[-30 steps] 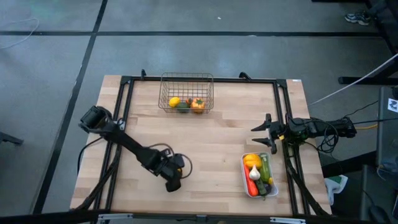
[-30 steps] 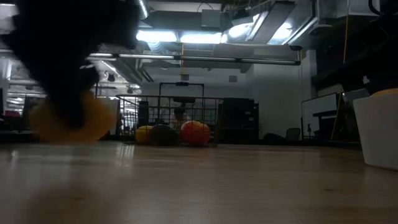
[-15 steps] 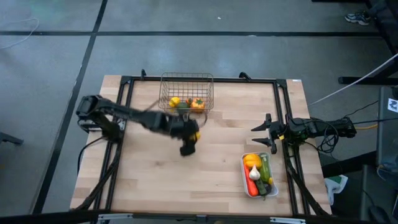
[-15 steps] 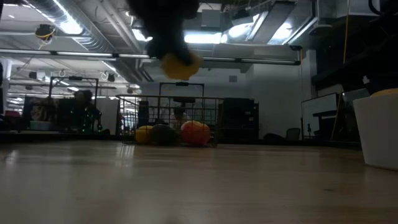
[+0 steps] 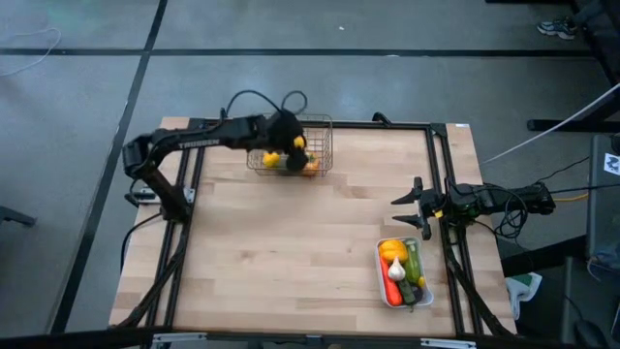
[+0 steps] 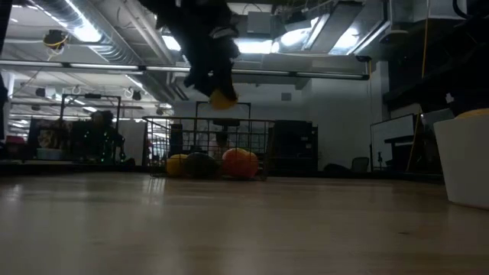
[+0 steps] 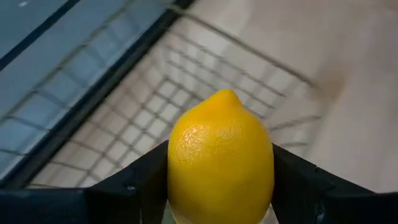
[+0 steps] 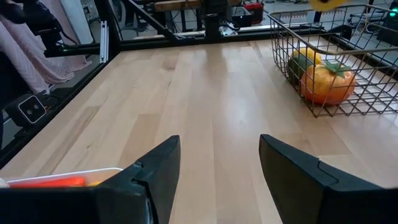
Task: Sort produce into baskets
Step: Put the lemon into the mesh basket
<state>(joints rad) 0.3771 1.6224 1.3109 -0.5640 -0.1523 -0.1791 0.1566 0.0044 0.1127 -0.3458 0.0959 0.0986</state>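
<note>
One lemon point(image 7: 221, 155) pinched in left gripper point(image 5: 291, 145), hanging above wire basket point(image 5: 322, 124) at desk's point(image 5: 310, 242) far edge. Right gripper point(image 5: 415, 206), fingers apart w/ nothing in them, sits near white tray point(image 5: 380, 272) of veg, right side.

bright yellow lemon point(image 7: 221, 155), pale wood bench point(image 5: 310, 242), silver grid-patterned wire basket point(image 5: 320, 131), orange tomato point(image 8: 326, 84) with green stem, white tray point(image 5: 383, 281), possibly holding red.
</note>
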